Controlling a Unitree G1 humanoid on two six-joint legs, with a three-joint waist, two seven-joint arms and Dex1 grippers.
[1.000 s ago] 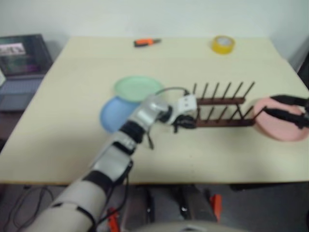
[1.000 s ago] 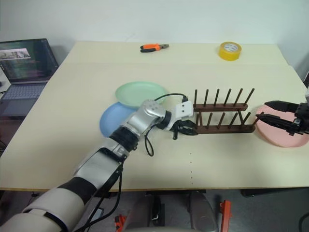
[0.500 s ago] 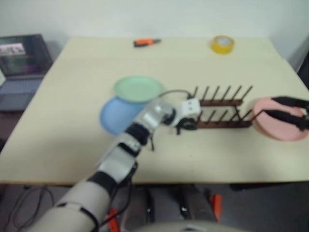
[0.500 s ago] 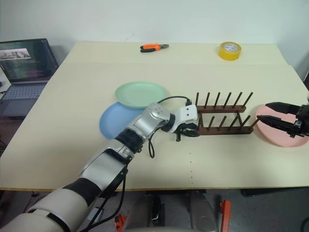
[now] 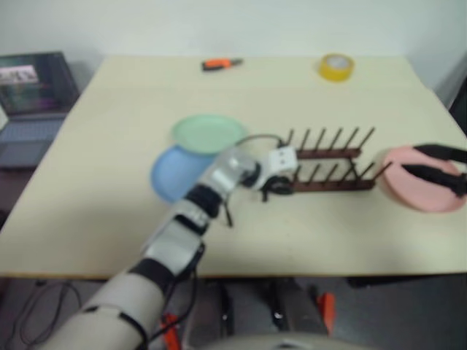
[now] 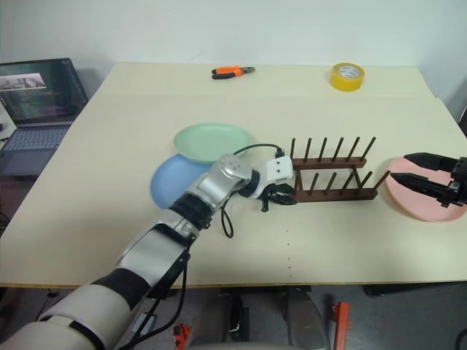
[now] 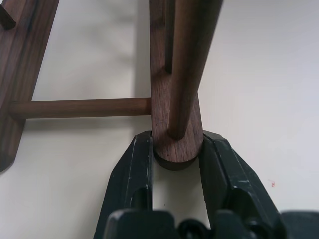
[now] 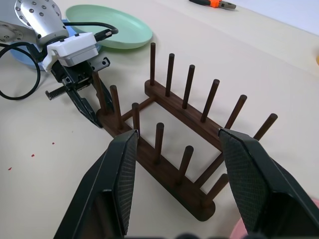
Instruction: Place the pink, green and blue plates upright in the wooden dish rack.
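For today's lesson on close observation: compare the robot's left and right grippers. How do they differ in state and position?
1. The left gripper has its jaws shut on the end of the wooden dish rack's near rail; the right gripper's jaws stand open, holding nothing.
2. The left gripper sits at the rack's end nearest the blue plate; the right gripper hovers over the pink plate at the other end.

Both have two black fingers.

Rack (image 6: 332, 178): middle of the table (image 6: 109, 182), empty.
Two overlapping plates (image 6: 191, 157): left of the rack.
Third plate (image 6: 423, 200): right of the rack.
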